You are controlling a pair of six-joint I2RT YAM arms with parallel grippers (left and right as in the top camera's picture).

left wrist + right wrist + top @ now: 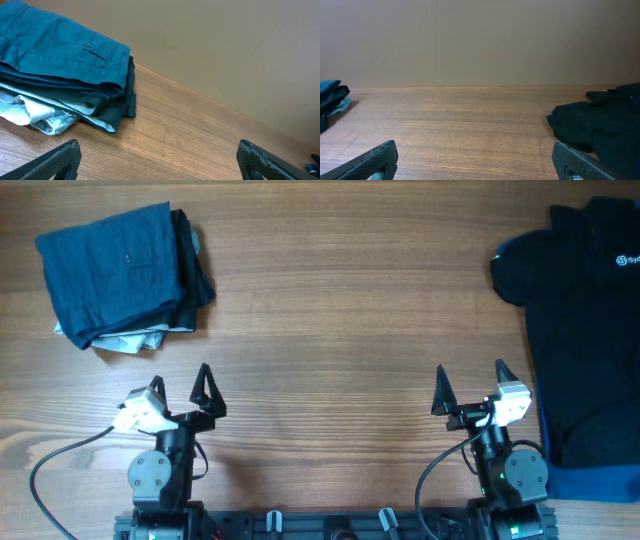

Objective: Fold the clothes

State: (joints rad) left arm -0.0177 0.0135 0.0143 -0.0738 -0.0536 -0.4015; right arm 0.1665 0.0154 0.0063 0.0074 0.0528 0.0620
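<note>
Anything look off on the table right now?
Far-left clothes stack: a pale crumpled layer pokes out from under the neat blue and black folds. Black polo shirt on the right lies unfolded, running past the frame edge.

Overhead looks down; both low wrist views share the clothes [105, 265].

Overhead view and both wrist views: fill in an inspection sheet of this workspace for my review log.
Surface: wooden table, no spills seen.
Job's things: folded blue denim garment tops a stack at far left.
Clutter: black garment and pale fabric under it; black polo shirt spread at right.
End effectors: left end effector and right end effector open, holding nothing, near the front edge.
Cables: left black cable loops beside its base; right black cable likewise.
Surroundings: plain beige wall.
</note>
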